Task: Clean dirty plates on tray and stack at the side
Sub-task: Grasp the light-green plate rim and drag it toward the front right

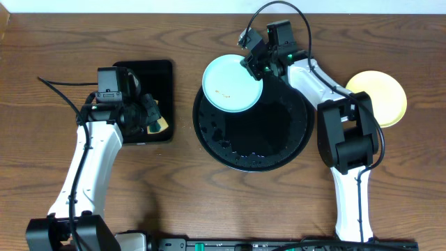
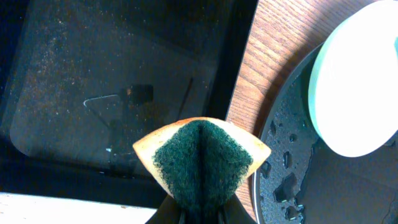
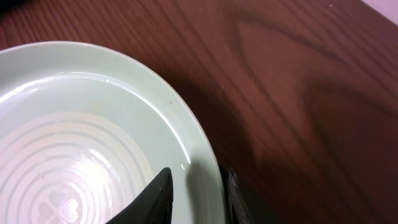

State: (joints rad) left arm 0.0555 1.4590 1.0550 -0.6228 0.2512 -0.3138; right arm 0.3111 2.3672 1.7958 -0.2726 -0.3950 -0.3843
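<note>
A pale mint-blue plate (image 1: 230,85) with small brown smudges is tilted over the far left rim of the round black tray (image 1: 279,150). My right gripper (image 1: 255,67) is closing on the plate's right edge. In the right wrist view its jaws (image 3: 196,193) straddle the plate's rim (image 3: 93,124). My left gripper (image 1: 153,117) is shut on a folded yellow sponge with a green scouring face (image 2: 202,158), above the near right corner of a small rectangular tray. The mint plate (image 2: 357,81) and the wet round tray (image 2: 289,180) also show in the left wrist view. A pale yellow plate (image 1: 380,97) lies on the table at the right. A second mint plate is not in view.
The small rectangular black tray (image 1: 143,80) lies left of the round tray, and in the left wrist view (image 2: 93,93) it shows specks and reflections. Water drops and dark bits sit on the round tray's floor. The table is dark brown wood (image 1: 56,56).
</note>
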